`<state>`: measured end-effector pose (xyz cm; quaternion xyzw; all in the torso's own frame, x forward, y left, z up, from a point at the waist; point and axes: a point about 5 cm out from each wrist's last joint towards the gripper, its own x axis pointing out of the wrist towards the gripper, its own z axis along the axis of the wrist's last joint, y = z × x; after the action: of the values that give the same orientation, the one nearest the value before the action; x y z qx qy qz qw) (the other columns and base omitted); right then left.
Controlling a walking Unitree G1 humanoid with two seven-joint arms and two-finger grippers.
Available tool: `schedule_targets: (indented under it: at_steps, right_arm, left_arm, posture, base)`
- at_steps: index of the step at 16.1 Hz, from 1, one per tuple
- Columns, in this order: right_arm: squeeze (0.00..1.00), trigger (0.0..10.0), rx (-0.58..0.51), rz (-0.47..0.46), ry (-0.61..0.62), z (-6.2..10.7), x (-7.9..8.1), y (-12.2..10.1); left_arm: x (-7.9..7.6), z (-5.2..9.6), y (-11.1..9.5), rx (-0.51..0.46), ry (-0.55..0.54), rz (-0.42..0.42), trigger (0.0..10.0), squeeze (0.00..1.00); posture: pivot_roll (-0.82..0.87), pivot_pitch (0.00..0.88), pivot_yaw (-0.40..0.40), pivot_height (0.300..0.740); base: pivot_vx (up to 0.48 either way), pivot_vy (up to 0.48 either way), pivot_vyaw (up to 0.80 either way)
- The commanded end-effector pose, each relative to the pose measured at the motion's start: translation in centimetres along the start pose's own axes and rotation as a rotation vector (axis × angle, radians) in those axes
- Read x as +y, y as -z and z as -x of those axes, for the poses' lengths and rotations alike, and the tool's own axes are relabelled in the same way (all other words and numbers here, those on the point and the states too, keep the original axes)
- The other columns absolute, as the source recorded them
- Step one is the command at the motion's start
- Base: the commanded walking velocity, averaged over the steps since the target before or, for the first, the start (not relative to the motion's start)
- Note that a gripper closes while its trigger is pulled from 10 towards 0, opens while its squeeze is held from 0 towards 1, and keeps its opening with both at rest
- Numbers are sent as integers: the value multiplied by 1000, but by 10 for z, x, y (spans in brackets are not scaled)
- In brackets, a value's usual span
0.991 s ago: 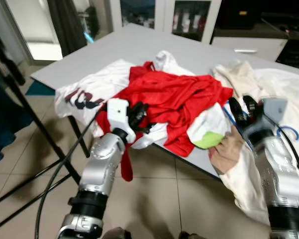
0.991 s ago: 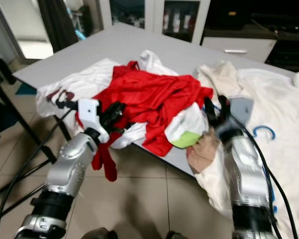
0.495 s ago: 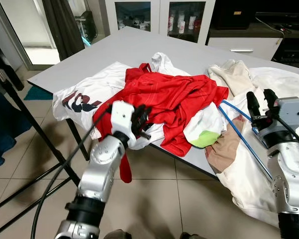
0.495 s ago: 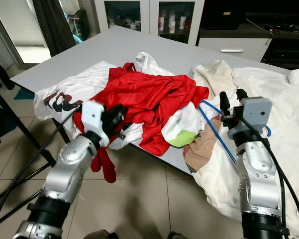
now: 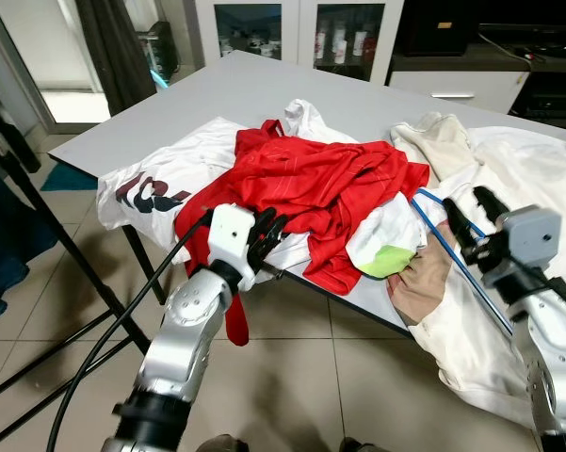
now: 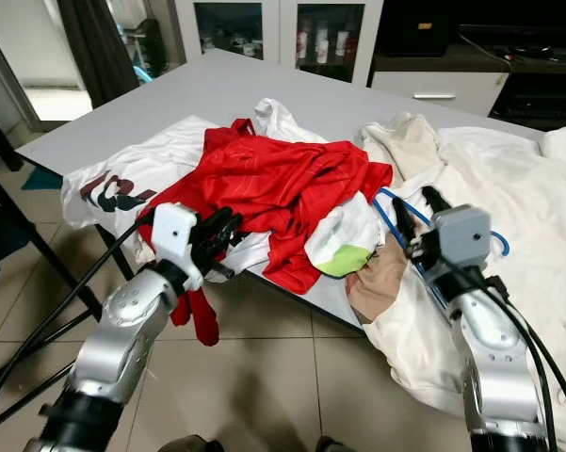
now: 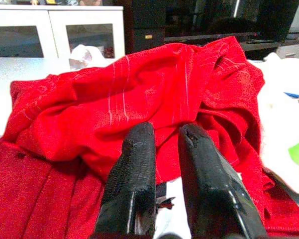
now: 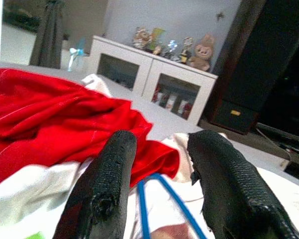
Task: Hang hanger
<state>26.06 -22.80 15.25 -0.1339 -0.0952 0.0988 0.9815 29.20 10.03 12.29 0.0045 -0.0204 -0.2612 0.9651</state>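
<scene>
A blue hanger [image 5: 440,237] lies on the white clothes at the table's right front, one thin arm running toward the table edge; its hook [image 6: 500,247] peeks out past my right wrist. My right gripper [image 5: 470,215] hovers just above it, open, and the hanger [image 8: 143,208] is seen between and beyond the fingers. A red shirt [image 5: 320,179] is heaped in the middle of the pile. My left gripper [image 5: 269,232] is at the near table edge, against the red shirt [image 7: 139,94], shut with nothing in it.
The grey table [image 5: 264,89] carries a white printed shirt [image 5: 151,184] at the left, a beige garment [image 5: 443,141] and a white one [image 5: 537,160] that hangs off the right front. Black stand legs [image 5: 66,235] and cables cross the tiled floor at the left. Cabinets [image 5: 292,28] stand behind.
My right gripper has moved back a little over the blue hanger since half a second ago. The left gripper has barely moved.
</scene>
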Motion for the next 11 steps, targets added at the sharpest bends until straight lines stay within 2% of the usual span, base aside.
schedule_targets:
  at_steps: [1,3,11]
  right_arm:
    - [0,10000,-41,17,-19,-2,3,-8]
    - [0,10000,-50,7,-5,-5,3,-9]
    - [0,10000,-68,-12,33,-17,3,-14]
  left_arm:
    - [1,2,-3,-2,3,-16,10000,0]
    - [1,2,-3,-3,-2,-24,10000,0]
    - [-9,-2,-2,-7,13,-5,10000,0]
  posture:
    - [48,1,35,740]
    - [50,0,31,740]
    - [48,9,18,740]
  base:
    - [0,0,0]
    - [0,0,0]
    - [0,-473,0]
